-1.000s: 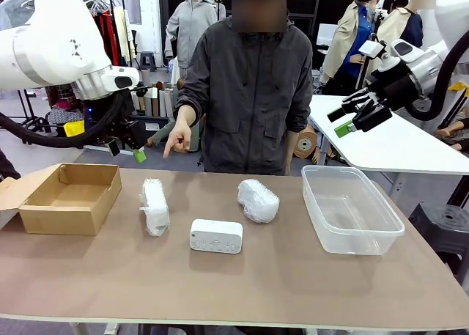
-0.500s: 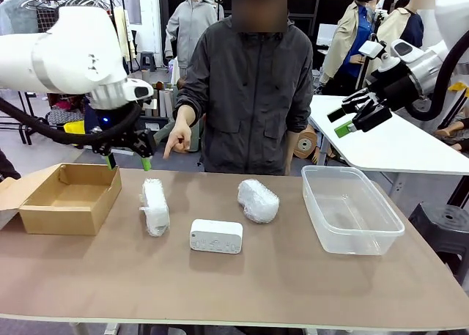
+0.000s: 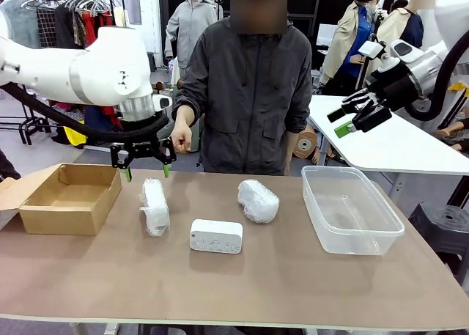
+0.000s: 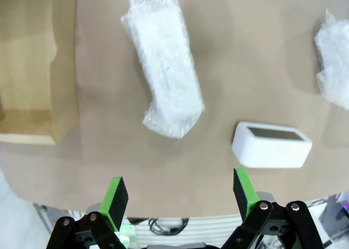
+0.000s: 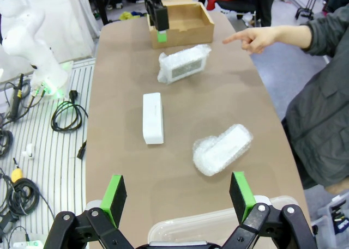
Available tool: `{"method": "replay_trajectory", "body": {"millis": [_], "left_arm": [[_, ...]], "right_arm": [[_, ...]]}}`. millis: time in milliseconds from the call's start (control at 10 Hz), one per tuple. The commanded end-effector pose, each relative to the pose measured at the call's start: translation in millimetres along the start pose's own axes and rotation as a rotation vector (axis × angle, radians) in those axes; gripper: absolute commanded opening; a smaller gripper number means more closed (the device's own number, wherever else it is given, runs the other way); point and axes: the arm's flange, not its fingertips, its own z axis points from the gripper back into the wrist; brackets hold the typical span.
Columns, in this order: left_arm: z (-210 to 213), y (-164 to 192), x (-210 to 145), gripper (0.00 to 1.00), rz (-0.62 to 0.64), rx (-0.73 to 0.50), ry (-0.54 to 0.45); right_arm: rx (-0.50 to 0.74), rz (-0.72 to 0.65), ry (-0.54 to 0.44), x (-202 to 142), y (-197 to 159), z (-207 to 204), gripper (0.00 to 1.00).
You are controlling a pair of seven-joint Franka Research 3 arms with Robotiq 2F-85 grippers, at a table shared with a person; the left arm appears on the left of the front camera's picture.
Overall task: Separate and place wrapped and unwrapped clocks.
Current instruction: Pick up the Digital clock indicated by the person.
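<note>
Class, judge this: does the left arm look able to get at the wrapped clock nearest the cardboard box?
Probably yes: the left tool hangs open just above that wrapped clock, with nothing between them.

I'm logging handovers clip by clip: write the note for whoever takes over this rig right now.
Left gripper: open, empty, hovering near the left wrapped clock, not touching.
Right gripper: open, empty, raised at the far right.
Bare clock at mid-table, second wrapped clock behind it to the right.
Box and tub both empty.
Done: nothing sorted.
Left: all three clocks.
</note>
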Motion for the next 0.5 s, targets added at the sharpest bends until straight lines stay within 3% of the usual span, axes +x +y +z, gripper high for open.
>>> {"method": "replay_trajectory", "body": {"millis": [0,400], "left_arm": [[-18,-3,18,1.0,0.04,0.021,-0.068],[-40,2,45,1.0,0.072,0.034,-0.138]], "right_arm": [[0.002,0.002,-0.009,0,1,0,1.0],[0.002,0.002,-0.009,0,1,0,1.0]]}}
